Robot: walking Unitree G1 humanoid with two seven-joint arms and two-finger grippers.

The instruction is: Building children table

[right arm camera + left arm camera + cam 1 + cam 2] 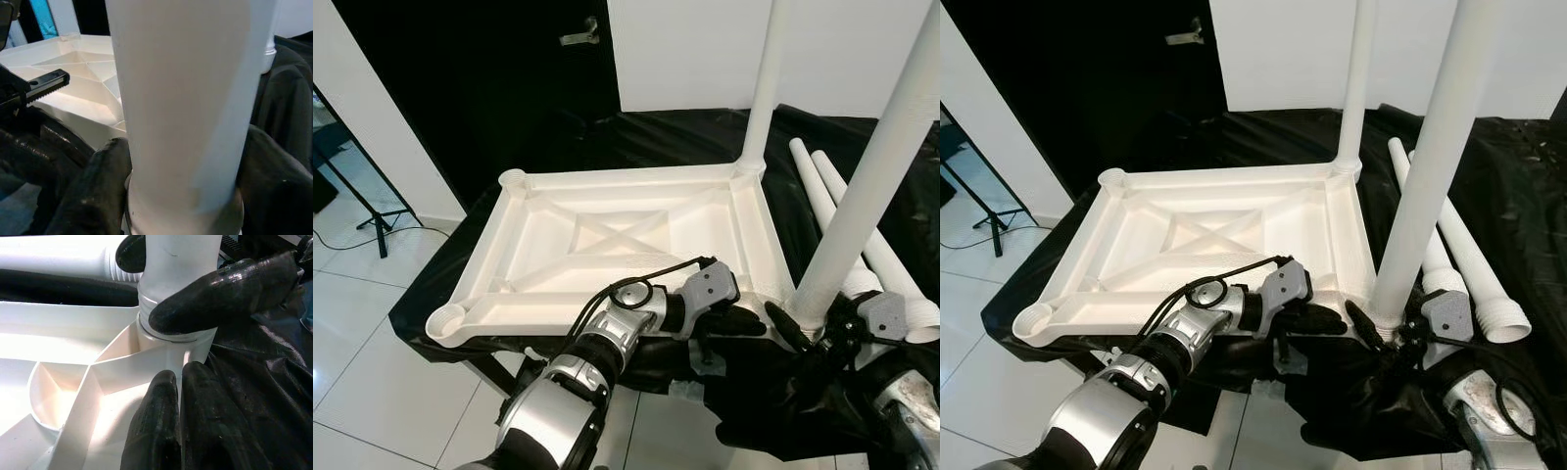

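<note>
The white table top (pixel 626 178) lies upside down on a black cloth. One white leg (pixel 764 88) stands upright in its far right corner. A second leg (pixel 871 186) stands tilted in the near right corner socket (pixel 171 340). My right gripper (pixel 822 328) is shut on this leg just above the socket, with a finger (pixel 98 186) on either side. My left gripper (pixel 759 321) reaches in from the left and is shut on the table top's rim beside that socket, its fingers (pixel 156 431) pressed close together.
Two loose white legs (pixel 842 211) lie on the cloth at the right. Open sockets show at the far left corner (pixel 512 179) and near left corner (pixel 447 318). White floor tiles and a black stand (pixel 372 220) are to the left, with a dark door behind.
</note>
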